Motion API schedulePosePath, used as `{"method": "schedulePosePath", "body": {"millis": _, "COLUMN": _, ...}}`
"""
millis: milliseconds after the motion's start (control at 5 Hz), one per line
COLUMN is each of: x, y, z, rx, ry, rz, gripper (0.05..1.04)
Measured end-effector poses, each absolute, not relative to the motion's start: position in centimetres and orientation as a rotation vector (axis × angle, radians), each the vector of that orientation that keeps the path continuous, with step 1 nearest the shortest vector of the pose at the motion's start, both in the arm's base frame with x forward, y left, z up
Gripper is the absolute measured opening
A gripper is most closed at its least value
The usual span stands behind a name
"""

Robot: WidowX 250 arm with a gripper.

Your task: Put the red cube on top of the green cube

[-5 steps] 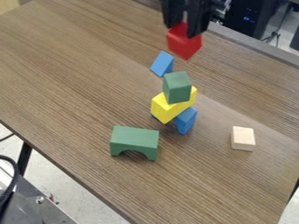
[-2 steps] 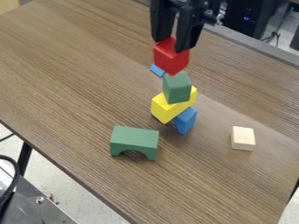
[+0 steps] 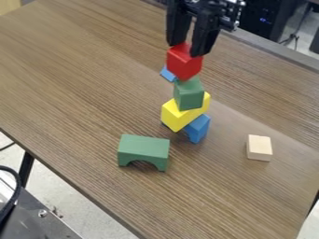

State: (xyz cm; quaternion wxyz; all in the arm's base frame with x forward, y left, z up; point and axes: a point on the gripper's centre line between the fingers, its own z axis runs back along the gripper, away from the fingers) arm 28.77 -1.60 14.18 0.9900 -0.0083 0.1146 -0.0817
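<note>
Fingers (image 3: 179, 23) of the black robot hand (image 3: 188, 49) are a little way open, with a shiny red solid cube (image 3: 184, 65) pinched between their tips. The red cube is right under the hand and just over a green solid cube (image 3: 189, 97); I can't tell if the two cubes touch. Below the hand, the green cube sits on top of a chunky yellow block (image 3: 177, 114), and that yellow block sits up on a blue block (image 3: 198, 128). Another small blue block (image 3: 168, 73) peeks out from behind the red cube, low down near the hand. Well out in front of the hand, toward the camera, a green block with an arch cut in it (image 3: 143, 149) stands to one side. A pale, plain wood block (image 3: 259, 148) lies out to the other side. Under the hand and all the blocks is a brown desk (image 3: 74, 93) with wood stripes.
</note>
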Motion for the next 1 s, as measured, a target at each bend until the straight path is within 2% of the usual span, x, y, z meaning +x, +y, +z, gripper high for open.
{"method": "schedulePosePath", "body": {"millis": 400, "x": 29.30, "y": -2.15, "z": 14.04, "rx": -0.001, "ry": 0.317, "rz": -0.198, "gripper": 0.485}}
{"method": "schedulePosePath", "body": {"millis": 1000, "x": 28.93, "y": -2.43, "z": 14.93, "rx": -0.034, "ry": 0.351, "rz": -0.211, "gripper": 0.485}}
